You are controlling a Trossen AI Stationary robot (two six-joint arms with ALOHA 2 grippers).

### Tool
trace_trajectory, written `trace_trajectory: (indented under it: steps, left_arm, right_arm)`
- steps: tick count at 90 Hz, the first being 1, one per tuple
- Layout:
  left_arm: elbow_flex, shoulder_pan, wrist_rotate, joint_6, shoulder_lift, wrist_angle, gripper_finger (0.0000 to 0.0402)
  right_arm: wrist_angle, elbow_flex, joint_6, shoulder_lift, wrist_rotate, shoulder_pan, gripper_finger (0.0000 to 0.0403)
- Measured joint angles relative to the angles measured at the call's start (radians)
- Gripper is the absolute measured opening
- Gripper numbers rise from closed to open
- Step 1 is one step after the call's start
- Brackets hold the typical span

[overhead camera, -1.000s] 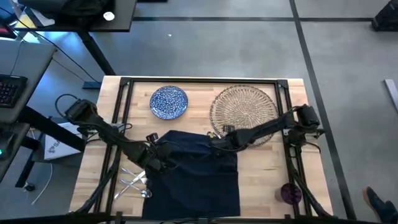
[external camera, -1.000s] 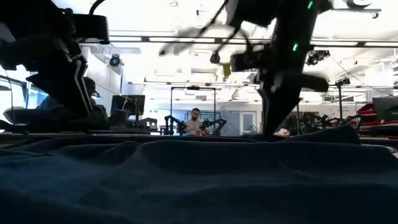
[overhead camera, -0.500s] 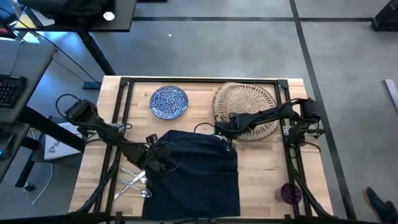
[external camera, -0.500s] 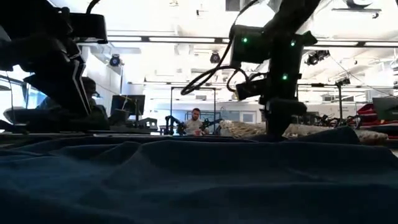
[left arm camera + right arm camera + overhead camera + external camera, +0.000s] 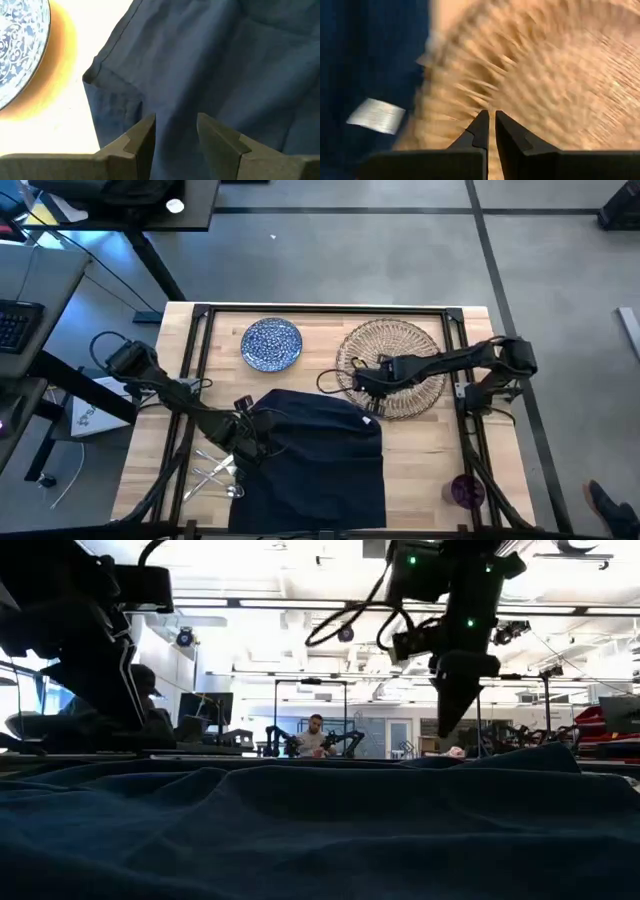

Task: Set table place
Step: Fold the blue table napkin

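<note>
Table (image 5: 420, 470) first, its near-right corner taken by a purple cup. Napkin (image 5: 310, 455) sprawls centre-front, soft and limp; best pinched at a hem. Placemat (image 5: 395, 365) at the far right looks light, stiff, easiest gripped by its rim. Right gripper (image 5: 362, 377) hovers over that rim, fingers nearly closed, empty. Left gripper (image 5: 250, 442) rests, slightly parted, on the napkin's edge.
</note>
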Motion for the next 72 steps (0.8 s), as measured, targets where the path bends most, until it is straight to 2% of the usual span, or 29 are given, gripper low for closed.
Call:
trace_trajectory:
  steps: [26, 40, 59, 65, 72]
  left_arm:
    - [-0.025, -0.066, 0.098, -0.027, 0.0, 0.03, 0.0126]
    - [-0.048, -0.11, 0.108, -0.033, 0.0, 0.07, 0.0126]
    - [-0.048, -0.118, 0.06, -0.034, 0.0, 0.089, 0.0126]
    - [-0.048, -0.108, 0.058, -0.034, 0.0, 0.09, 0.0126]
    - [-0.048, -0.096, 0.057, -0.034, 0.0, 0.085, 0.0126]
  right_arm:
    - [0.176, 0.0, 0.017, 0.111, -0.032, 0.145, 0.0]
    - [0.382, 0.0, -0.009, 0.233, -0.04, 0.19, 0.0]
    - [0.752, 0.063, -0.153, 0.386, -0.024, 0.144, 0.0]
    - [0.79, 0.114, -0.203, 0.433, -0.013, 0.107, 0.0]
    - [0.75, 0.19, -0.272, 0.47, 0.025, 0.067, 0.0]
